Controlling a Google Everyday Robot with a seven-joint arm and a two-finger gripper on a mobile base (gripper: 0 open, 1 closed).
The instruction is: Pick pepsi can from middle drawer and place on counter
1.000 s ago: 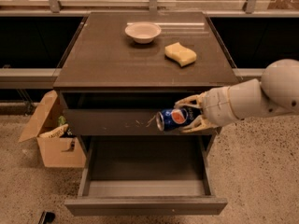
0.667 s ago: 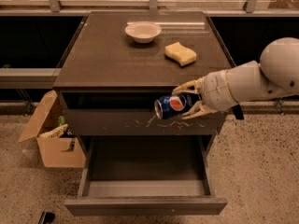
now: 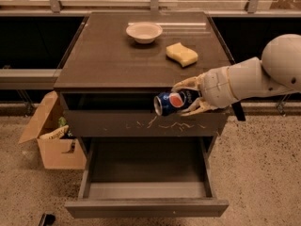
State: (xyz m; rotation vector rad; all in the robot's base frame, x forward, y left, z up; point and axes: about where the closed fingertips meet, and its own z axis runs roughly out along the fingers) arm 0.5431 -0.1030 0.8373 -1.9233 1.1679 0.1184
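Observation:
My gripper [image 3: 188, 97] is shut on the pepsi can [image 3: 171, 101], a dark-blue can with a red-white-blue logo, held on its side. The can hangs just below the counter's [image 3: 117, 55] front edge, in front of the upper drawer front with whitish scratch marks [image 3: 141, 123]. The middle drawer [image 3: 146, 207] is pulled out below, wide and shallow, with a plain front panel and nothing showing inside it. My white arm [image 3: 254, 76] comes in from the right.
A pale bowl [image 3: 144, 32] and a yellow sponge [image 3: 181, 54] sit on the counter's far half. An open cardboard box [image 3: 54, 138] with items stands on the floor at the cabinet's left. A dark small object [image 3: 46, 219] lies on the floor at bottom left.
My gripper has lifted the pepsi can up and slightly left, from in front of the scratched drawer front to just under the counter's front edge.

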